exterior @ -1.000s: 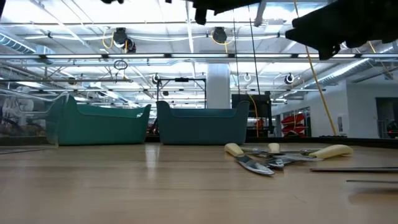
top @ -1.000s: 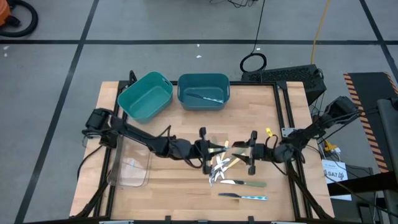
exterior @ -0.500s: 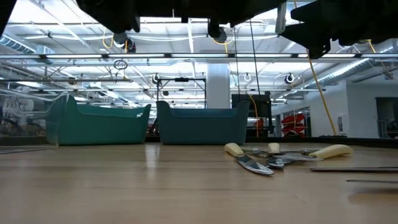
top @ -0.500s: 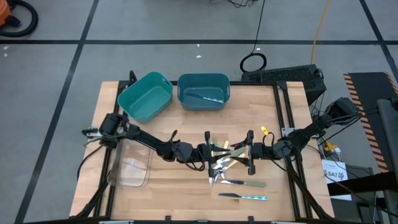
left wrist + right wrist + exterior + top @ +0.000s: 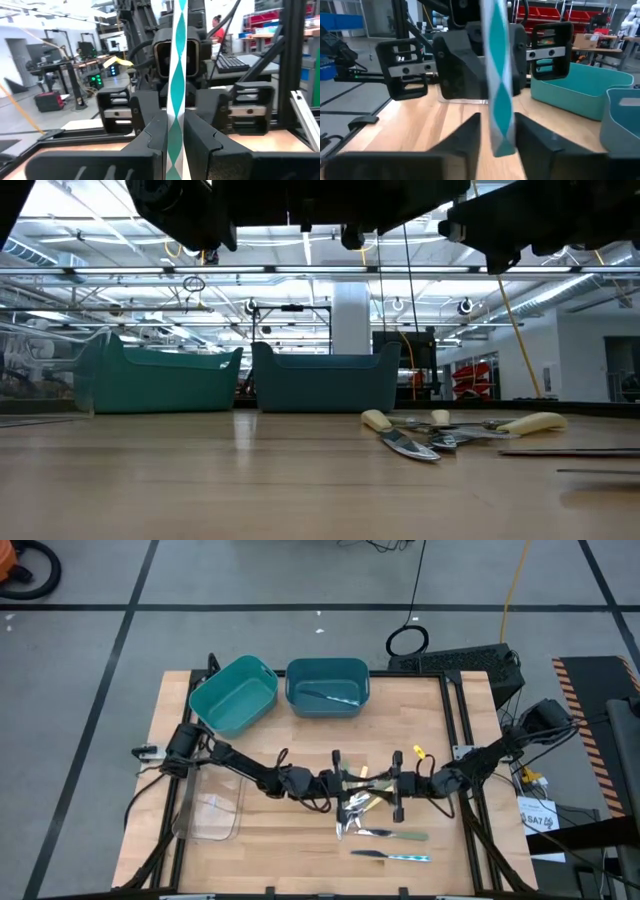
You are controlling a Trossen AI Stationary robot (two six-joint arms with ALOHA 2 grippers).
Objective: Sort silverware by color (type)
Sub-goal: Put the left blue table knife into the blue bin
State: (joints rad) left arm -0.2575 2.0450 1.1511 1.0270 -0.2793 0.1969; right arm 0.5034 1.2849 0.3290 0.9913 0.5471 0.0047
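Above the pile of silverware (image 5: 362,808) on the worktop (image 5: 290,850), the left gripper (image 5: 338,780) and the right gripper (image 5: 393,786) face each other tip to tip. Between them is a teal-and-white striped utensil (image 5: 176,85), its long axis standing upright across the line of both arms. In the left wrist view the left jaws are narrow and clamped on this handle, which runs straight up past the facing gripper. In the right wrist view the same striped handle (image 5: 498,85) stands between the right jaws with a gap on each side, so they are partly apart and not gripping it. Its upper end is cut off in both wrist views, so which end points up cannot be told.

Just below the pile lie two more utensils, a pale-handled knife (image 5: 392,834) and a striped-handled one (image 5: 392,856), both lying left to right. Another striped piece (image 5: 328,696) lies in the right teal bin (image 5: 328,670), beside the left teal bin (image 5: 234,695). In the low view the pile's pieces overlap and are hard to separate.
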